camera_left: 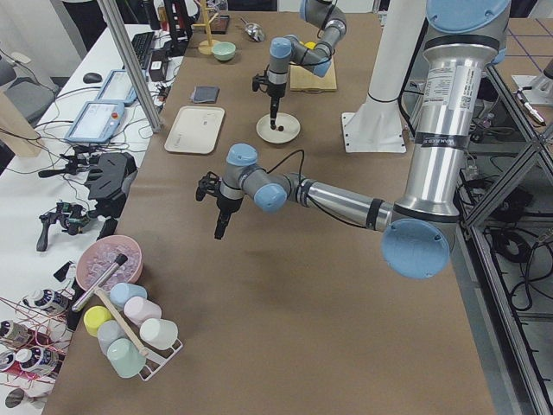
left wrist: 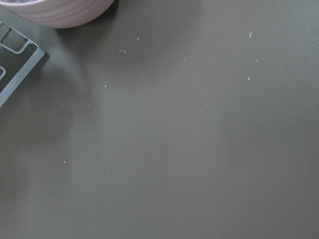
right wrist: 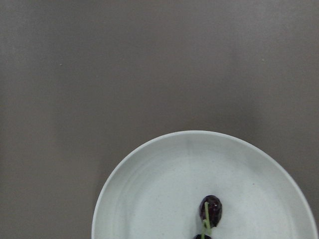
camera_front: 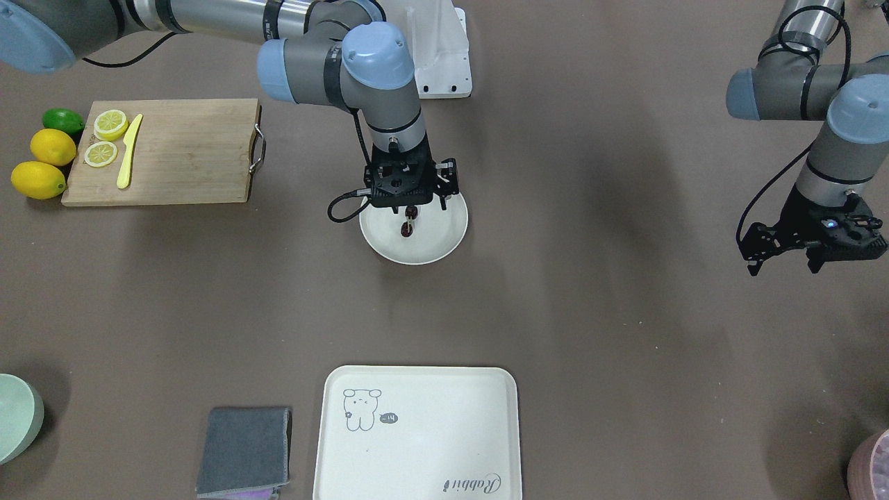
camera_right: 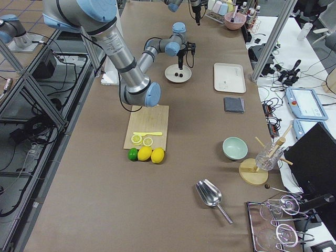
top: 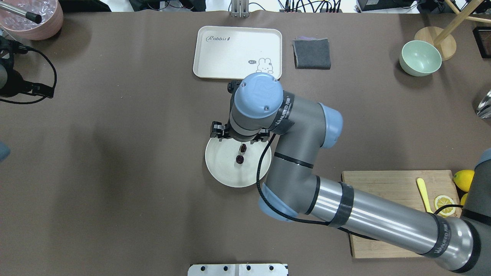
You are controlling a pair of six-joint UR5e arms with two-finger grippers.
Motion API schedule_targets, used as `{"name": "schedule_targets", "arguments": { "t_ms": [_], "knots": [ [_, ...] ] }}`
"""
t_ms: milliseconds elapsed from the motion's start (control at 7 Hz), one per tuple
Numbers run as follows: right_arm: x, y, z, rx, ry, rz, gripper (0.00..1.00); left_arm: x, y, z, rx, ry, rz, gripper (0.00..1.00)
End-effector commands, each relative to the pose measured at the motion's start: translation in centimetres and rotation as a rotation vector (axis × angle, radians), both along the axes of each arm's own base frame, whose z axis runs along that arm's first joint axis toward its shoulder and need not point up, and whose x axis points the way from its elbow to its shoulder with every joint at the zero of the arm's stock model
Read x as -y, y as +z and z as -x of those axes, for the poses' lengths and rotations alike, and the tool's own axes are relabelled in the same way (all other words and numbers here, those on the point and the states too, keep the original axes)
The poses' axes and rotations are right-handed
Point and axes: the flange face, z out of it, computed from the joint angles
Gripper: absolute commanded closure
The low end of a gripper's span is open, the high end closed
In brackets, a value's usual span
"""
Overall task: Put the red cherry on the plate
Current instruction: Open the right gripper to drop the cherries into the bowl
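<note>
The red cherry point(camera_front: 408, 230) point(top: 239, 160) is a pair of dark round fruits on a thin green stem, lying in the round cream plate point(camera_front: 444, 243) point(top: 222, 172) near its middle. My right gripper point(camera_front: 407, 200) points straight down over the plate's robot-side half, well above the fruits. It is open. In the right wrist view one cherry point(right wrist: 211, 210) with its stem shows on the plate point(right wrist: 149, 199). My left gripper point(camera_front: 785, 264) hangs open over bare table, far off.
A cream tray with a drawing point(camera_front: 417, 430) and a grey cloth point(camera_front: 243, 451) lie at the operators' edge. A wooden board point(camera_front: 187, 153) carries lemon slices and a yellow knife, with lemons point(camera_front: 42, 167) and a lime beside it. A pale green bowl point(camera_front: 14, 417) sits at a corner.
</note>
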Motion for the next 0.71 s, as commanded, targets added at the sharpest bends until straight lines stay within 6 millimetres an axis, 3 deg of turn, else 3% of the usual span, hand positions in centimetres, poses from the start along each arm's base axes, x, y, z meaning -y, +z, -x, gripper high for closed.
{"name": "schedule_targets", "arguments": {
  "t_ms": [0, 143, 286, 571],
  "knots": [
    [1.2, 3.0, -12.0, -0.032, -0.032, 0.034, 0.00, -0.3, 0.6, 2.7, -0.064, 0.055, 0.031, 0.02],
    [2.0, 6.2, -17.7, -0.078, -0.039, 0.016, 0.00, -0.1, 1.1, 4.8, -0.076, 0.053, 0.044, 0.02],
    [5.3, 9.0, -24.0, -0.107, -0.038, 0.022, 0.00, 0.0, 0.8, 6.7, -0.117, 0.088, 0.041, 0.02],
    [6.3, 19.1, -34.8, -0.210, -0.114, -0.041, 0.00, -1.4, 4.2, 15.6, -0.093, 0.123, -0.001, 0.02]
  ]
}}
